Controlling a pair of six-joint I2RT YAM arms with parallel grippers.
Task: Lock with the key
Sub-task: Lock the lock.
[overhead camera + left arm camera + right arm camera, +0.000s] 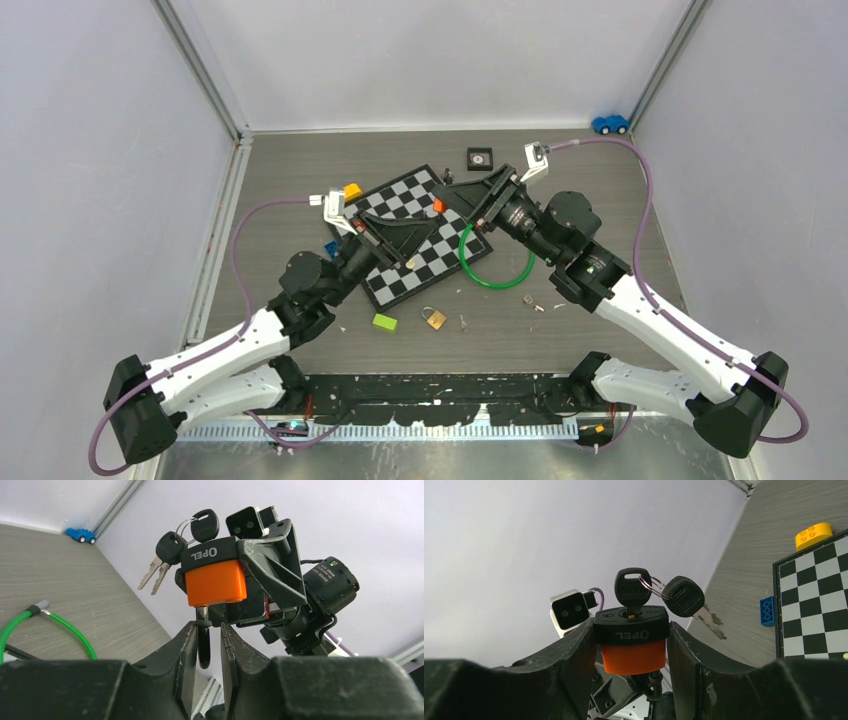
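Note:
An orange padlock (633,652) with a black cap marked OPEL is held up over the chessboard, with my right gripper (631,625) shut on its sides. A black-headed key (630,590) sits in the keyhole in the cap, and a second key (684,597) hangs from its ring. Seen from the left wrist, the padlock (216,582) has its dark shackle (203,645) hanging between the fingers of my left gripper (207,630). The shackle touches one finger, with a gap to the other. From above, both grippers meet at the padlock (438,205).
A black-and-white chessboard (400,200) lies under the grippers. A green cable loop (495,282) lies to its right. A brass padlock (435,319), a green brick (384,322) and small keys (532,303) lie nearer the bases. A blue toy car (610,124) is in the far right corner.

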